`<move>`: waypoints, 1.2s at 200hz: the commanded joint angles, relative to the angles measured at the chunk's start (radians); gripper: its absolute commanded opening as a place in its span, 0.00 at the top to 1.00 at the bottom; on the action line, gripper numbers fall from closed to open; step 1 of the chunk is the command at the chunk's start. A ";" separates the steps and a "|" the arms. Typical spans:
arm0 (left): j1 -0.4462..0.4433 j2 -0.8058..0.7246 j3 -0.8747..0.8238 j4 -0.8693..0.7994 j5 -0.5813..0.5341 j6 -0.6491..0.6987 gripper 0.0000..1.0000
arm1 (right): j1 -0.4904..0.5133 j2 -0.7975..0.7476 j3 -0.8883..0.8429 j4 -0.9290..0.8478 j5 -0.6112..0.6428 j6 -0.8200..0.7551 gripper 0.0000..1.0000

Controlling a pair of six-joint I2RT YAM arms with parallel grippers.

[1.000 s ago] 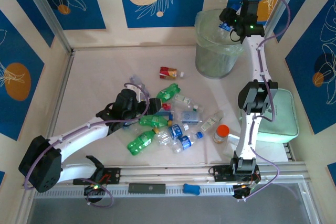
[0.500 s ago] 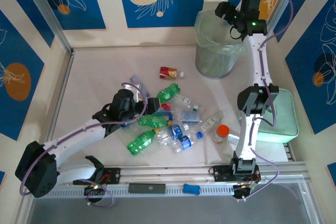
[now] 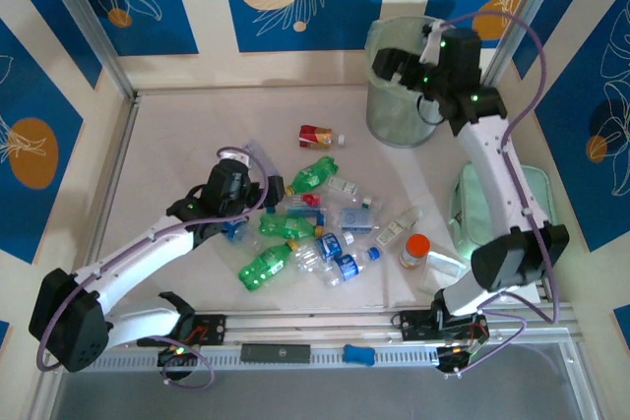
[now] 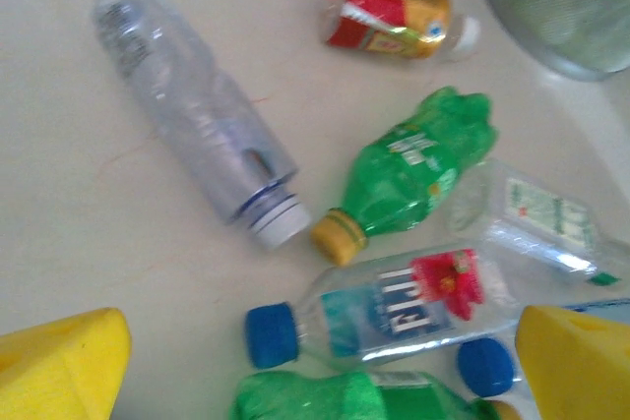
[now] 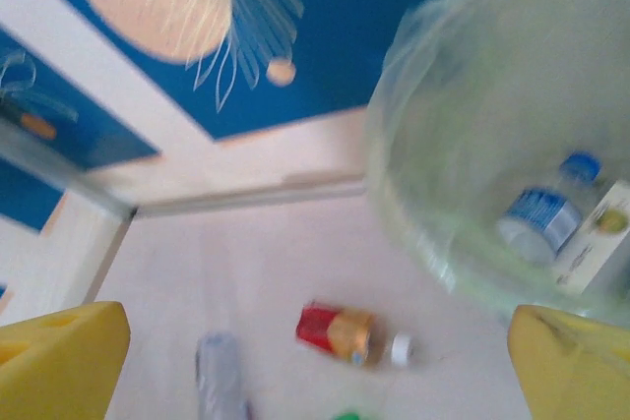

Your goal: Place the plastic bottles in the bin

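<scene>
Left wrist view has the left gripper (image 4: 317, 351) hanging wide open and empty above the pale counter (image 4: 89, 233). Its yellow fingers (image 4: 59, 366) are spread to either side of a clear blue-capped plastic bottle with a red flower label (image 4: 394, 307), which lies below the gap between them. Just ahead of the gripper lie a crushed green plastic bottle with a yellow cap (image 4: 413, 169) and a clear ribbed plastic bottle (image 4: 197, 125), and further ahead a red-and-gold bottle (image 4: 389, 12). All look empty, so they are probably light, thin-walled and springy, slick, and apt to roll or squirt out of a pinch. Closing across the middle of the body, square to its length, seems safest. Right wrist view shows the right gripper (image 5: 315, 361) equally wide open with nothing between its fingers. Ahead and to its right is the tall translucent grey-green bin with a clear liner (image 5: 463, 145), where a blue-labelled bottle (image 5: 539, 221) lies inside.
</scene>
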 commanded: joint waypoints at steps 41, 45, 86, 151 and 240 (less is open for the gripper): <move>0.012 -0.113 -0.019 -0.308 -0.089 -0.108 0.00 | 0.183 -0.199 -0.447 0.218 0.012 0.080 0.01; 0.012 -0.122 -0.026 -0.322 -0.087 -0.126 0.00 | 0.193 -0.205 -0.467 0.227 0.014 0.090 0.01; 0.012 -0.195 -0.084 -0.439 -0.089 -0.339 0.00 | 0.264 -0.211 -0.597 0.345 0.013 0.158 0.01; 0.013 -0.090 -0.156 -0.387 -0.079 -0.602 0.00 | 0.331 -0.104 -0.527 0.324 0.001 0.130 0.01; 0.035 0.104 -0.165 -0.196 -0.080 -0.729 0.08 | 0.344 -0.125 -0.548 0.289 0.032 0.098 0.01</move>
